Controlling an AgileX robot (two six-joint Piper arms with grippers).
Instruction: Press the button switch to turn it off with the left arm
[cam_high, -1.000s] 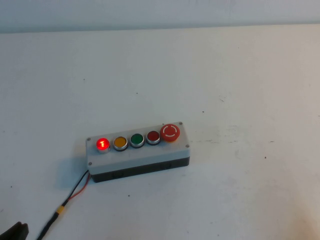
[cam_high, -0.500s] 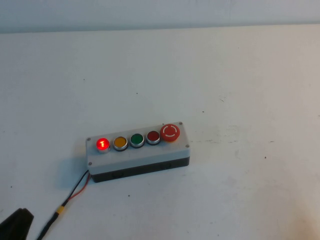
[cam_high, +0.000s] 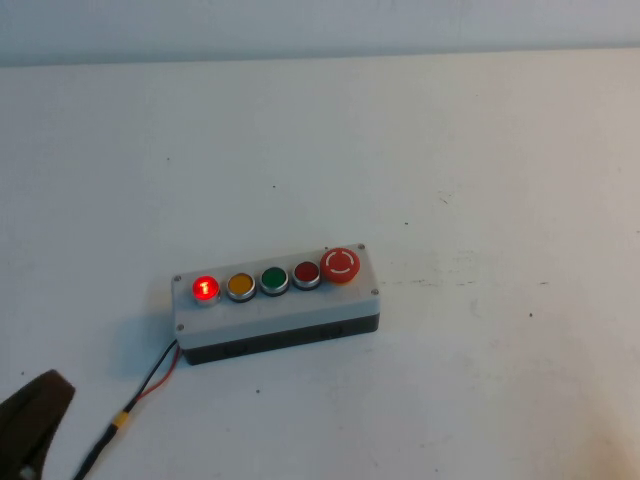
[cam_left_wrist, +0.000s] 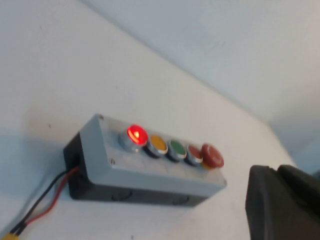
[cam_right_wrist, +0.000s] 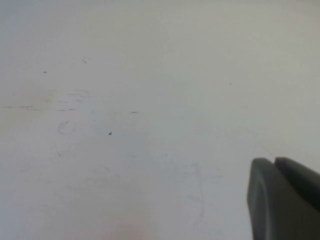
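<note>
The left pincer (cam_high: 30, 425) shows only as a dark tip at the near left corner of the white surface (cam_high: 450, 150), well apart from the grey box (cam_high: 275, 305). Its fingers appear pressed together in the left wrist view, though only a slice of them is in frame, so closed is a fair reading rather than a sure one.

A black and red wire pair (cam_high: 155, 375) runs from the box's left end toward the near edge, with a yellow band (cam_high: 120, 424) on it.

The grey box sits on a black base, left of the middle of the surface and nearer the near edge than the far one. The button switch (cam_high: 205, 288) is at the left end of its row and glows bright red with a silver ring. Next along the row come the yellow button (cam_high: 240, 285), the green button (cam_high: 274, 279), the darker red button (cam_high: 306, 272) and the large red mushroom button (cam_high: 340, 264) at the right end.

The right pincer (cam_right_wrist: 285, 200) is not in the high view; in the right wrist view its dark fingers lie side by side with no gap, closed on nothing, over bare surface.
</note>
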